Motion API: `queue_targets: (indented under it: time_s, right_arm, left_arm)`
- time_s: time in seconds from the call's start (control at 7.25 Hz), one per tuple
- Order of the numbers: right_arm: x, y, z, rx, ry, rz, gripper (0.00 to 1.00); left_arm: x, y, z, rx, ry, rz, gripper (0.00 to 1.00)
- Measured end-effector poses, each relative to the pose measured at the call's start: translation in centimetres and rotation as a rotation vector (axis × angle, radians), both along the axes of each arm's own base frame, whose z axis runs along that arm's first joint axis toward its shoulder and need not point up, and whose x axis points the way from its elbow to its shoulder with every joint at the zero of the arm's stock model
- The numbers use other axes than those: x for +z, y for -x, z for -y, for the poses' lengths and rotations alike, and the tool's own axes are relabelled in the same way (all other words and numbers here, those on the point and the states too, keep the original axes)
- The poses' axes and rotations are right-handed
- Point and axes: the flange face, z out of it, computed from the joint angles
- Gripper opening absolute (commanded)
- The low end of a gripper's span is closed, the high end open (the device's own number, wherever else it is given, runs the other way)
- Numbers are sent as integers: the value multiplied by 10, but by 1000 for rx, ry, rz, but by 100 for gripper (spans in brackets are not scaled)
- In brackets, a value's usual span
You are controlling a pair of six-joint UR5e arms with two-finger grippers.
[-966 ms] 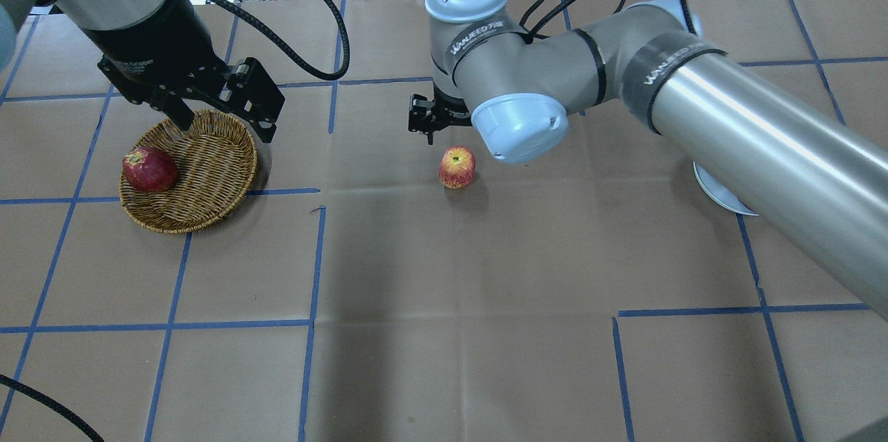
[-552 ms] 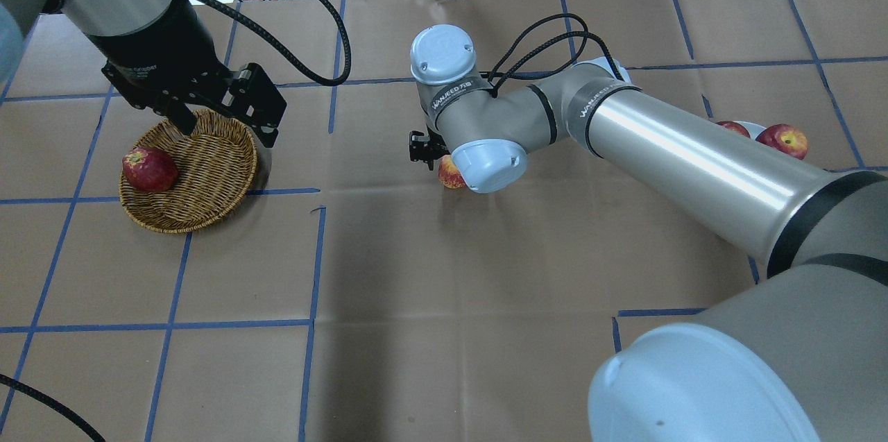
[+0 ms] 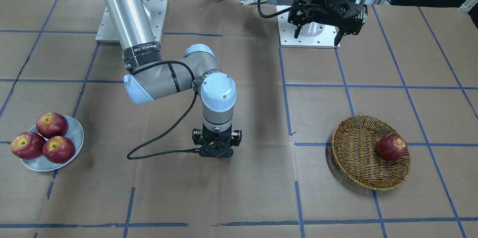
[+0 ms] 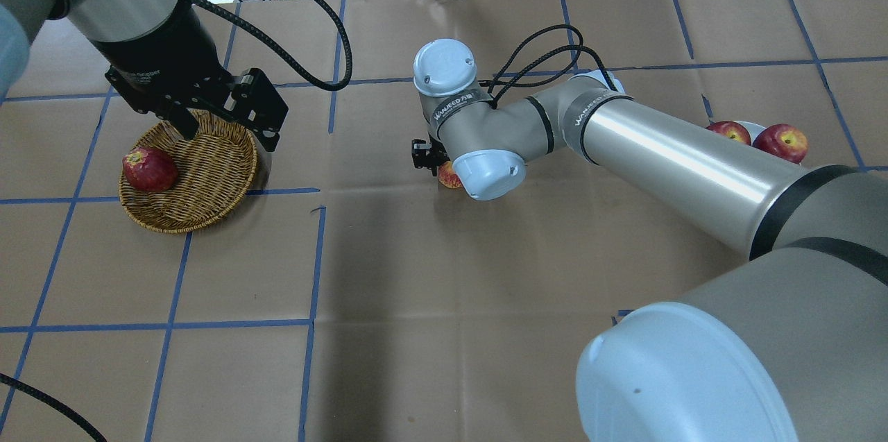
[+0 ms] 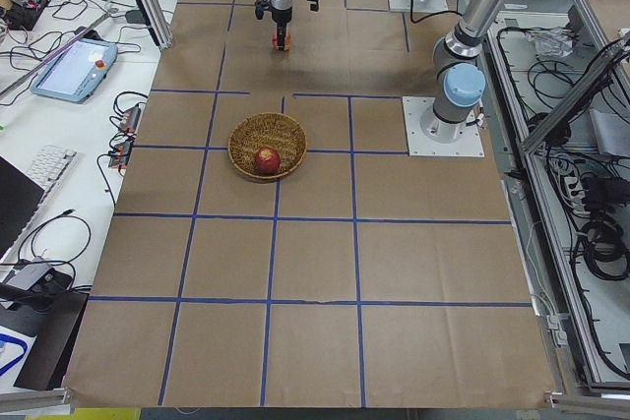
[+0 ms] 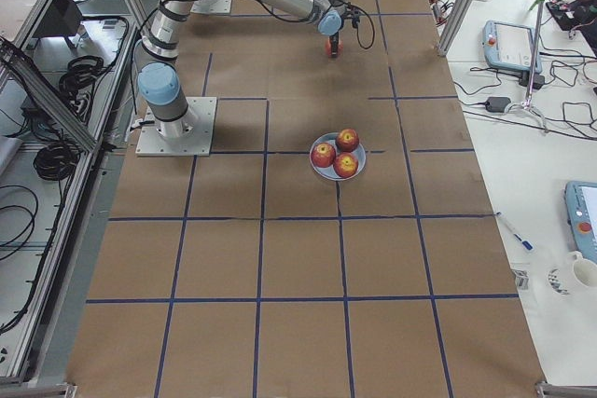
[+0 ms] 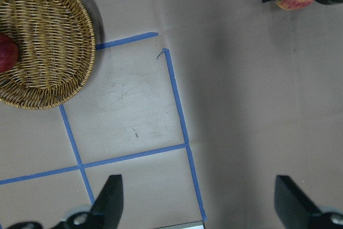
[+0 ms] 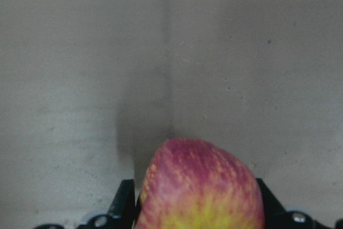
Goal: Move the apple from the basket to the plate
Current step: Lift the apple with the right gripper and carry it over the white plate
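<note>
Hugging the apple (image 8: 198,186) from above, the right gripper (image 3: 216,153) points straight down at the middle of the table (image 4: 485,303), which is covered in brown paper with blue tape lines. In the right wrist view the streaky pinkish-red apple, yellow towards its top, sits on the table between the two black fingers (image 8: 124,203), one close at each side. Whether they press on it or only flank it cannot be told. Seen from overhead, the apple is out of the basket (image 3: 358,172) and not on the plate (image 3: 77,133). The woven basket lies well apart at the table's 9 o'clock, and the pale plate lies well apart at 3 o'clock, partly hidden by the right arm. A dark red apple (image 3: 391,148) rests inside the basket against its 9 o'clock wall. Three red apples (image 3: 58,149) crowd the plate, touching one another. The left gripper (image 4: 227,133) hangs clear of the basket, near its own arm's base, with its fingers (image 7: 111,189) spread wide and nothing between them.
</note>
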Motion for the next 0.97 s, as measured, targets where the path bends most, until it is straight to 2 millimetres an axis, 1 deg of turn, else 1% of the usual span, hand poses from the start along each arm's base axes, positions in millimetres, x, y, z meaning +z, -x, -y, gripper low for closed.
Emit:
queue_targets:
  time_s: [0.28, 0.41, 0.55, 0.69, 0.83, 0.97]
  right_arm:
    - [12, 1, 4, -4, 19, 8, 46]
    - [28, 4, 8, -6, 36, 16, 46]
    - [50, 12, 11, -7, 48, 21, 46]
    - [75, 30, 14, -9, 51, 22, 46]
    - [105, 65, 20, -13, 52, 17, 46]
    - [134, 114, 28, -20, 47, 7, 46]
  left_arm:
    - [-1, 0, 0, 0, -1, 0, 99]
    - [-1, 0, 0, -1, -2, -1, 99]
    - [-1, 1, 0, -1, -2, -1, 99]
    - [-1, 1, 0, -1, -2, -1, 99]
    - [-1, 1, 0, -1, -2, -2, 99]
    - [-1, 1, 0, -1, -2, -2, 99]
